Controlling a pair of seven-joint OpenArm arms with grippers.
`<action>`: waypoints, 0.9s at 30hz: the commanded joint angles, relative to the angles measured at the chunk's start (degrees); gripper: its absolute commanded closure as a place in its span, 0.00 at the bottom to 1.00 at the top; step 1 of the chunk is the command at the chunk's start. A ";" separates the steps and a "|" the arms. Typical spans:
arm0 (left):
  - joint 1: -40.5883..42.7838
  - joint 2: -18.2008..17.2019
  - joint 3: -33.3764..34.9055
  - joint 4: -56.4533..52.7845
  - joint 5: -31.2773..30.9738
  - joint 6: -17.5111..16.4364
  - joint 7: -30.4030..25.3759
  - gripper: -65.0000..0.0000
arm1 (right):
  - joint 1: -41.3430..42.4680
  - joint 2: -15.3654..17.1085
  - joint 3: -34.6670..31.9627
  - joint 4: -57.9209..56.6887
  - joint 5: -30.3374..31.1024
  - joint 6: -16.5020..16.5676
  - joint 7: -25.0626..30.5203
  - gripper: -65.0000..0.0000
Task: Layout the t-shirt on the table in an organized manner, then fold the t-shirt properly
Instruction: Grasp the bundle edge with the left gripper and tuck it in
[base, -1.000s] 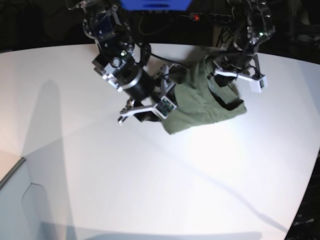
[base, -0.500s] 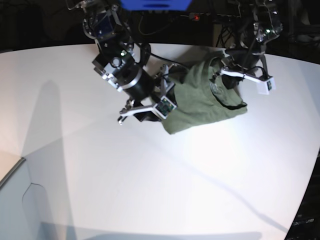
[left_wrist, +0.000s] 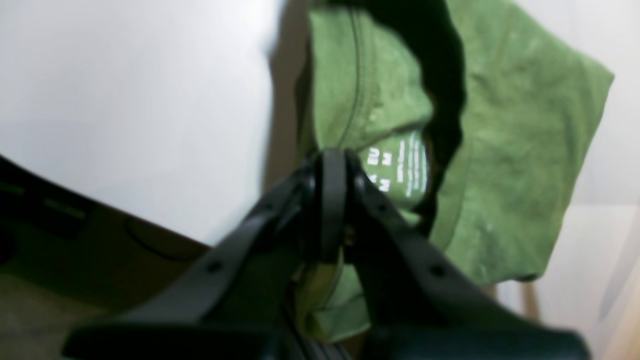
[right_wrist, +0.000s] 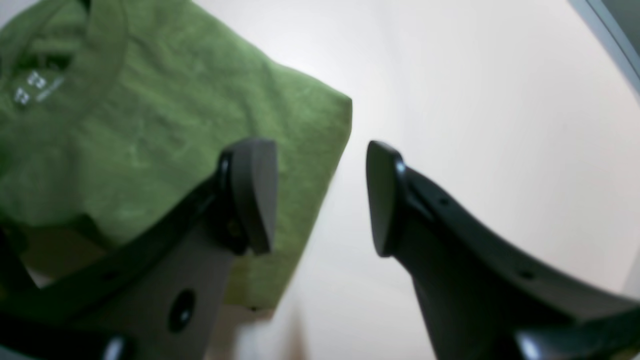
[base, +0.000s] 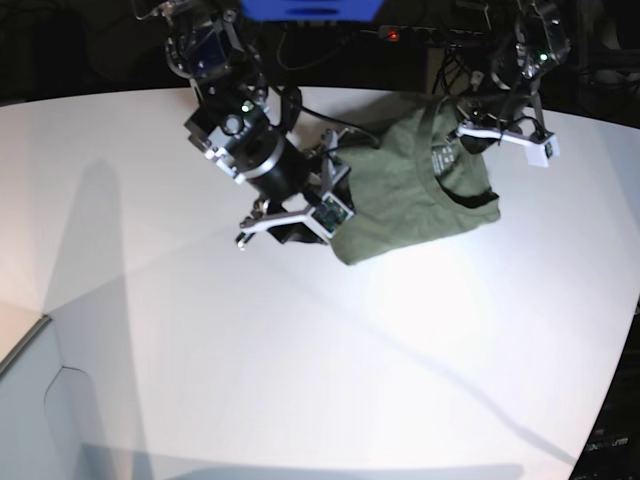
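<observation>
The olive-green t-shirt (base: 410, 195) lies bunched at the back of the white table (base: 300, 350), its neck end lifted. My left gripper (base: 470, 133) is shut on the ribbed neck. In the left wrist view the jaws of the left gripper (left_wrist: 332, 165) pinch the collar just beside the printed label (left_wrist: 400, 170), and the t-shirt (left_wrist: 510, 150) lies on the table around it. My right gripper (base: 290, 228) hovers open at the shirt's left edge. In the right wrist view the right gripper (right_wrist: 317, 195) holds nothing, with one fingertip (right_wrist: 250, 195) over the t-shirt (right_wrist: 150, 125) and the other over bare table (right_wrist: 475, 100).
Dark equipment and cables run behind the table's far edge, with a blue box (base: 310, 10) at the top. The table's curved edge falls away at the lower left (base: 30, 340) and at the lower right corner.
The left gripper has closed on the collar and moved toward the far right, drawing the neck end of the shirt with it. The right arm has not moved.
</observation>
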 joint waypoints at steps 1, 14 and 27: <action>-0.13 -0.14 -0.07 0.49 -0.29 -0.20 -0.39 0.99 | 0.60 -0.37 -0.11 0.87 0.50 -0.22 1.41 0.56; 0.57 -0.14 -0.33 4.35 -0.29 -0.20 -0.21 0.33 | 0.68 0.33 -0.11 0.87 0.41 -0.22 1.41 0.56; -7.34 -1.98 0.11 -7.69 0.24 -0.20 -0.21 0.33 | 0.68 0.77 -0.11 0.87 0.24 -0.22 1.41 0.56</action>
